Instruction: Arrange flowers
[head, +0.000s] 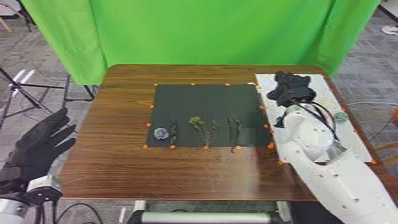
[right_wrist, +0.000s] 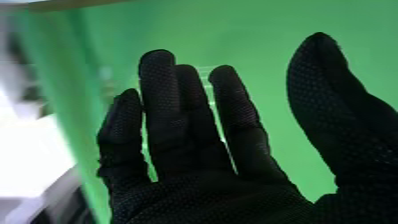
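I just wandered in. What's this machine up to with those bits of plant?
It's a robot with a flower-arranging job. A round grey piece and some green sprigs lie along the near part of the dark mat, and neither hand is touching them. The right hand, fingers straight, is over the white sheet on the table's right side; the left hand is off to the left.
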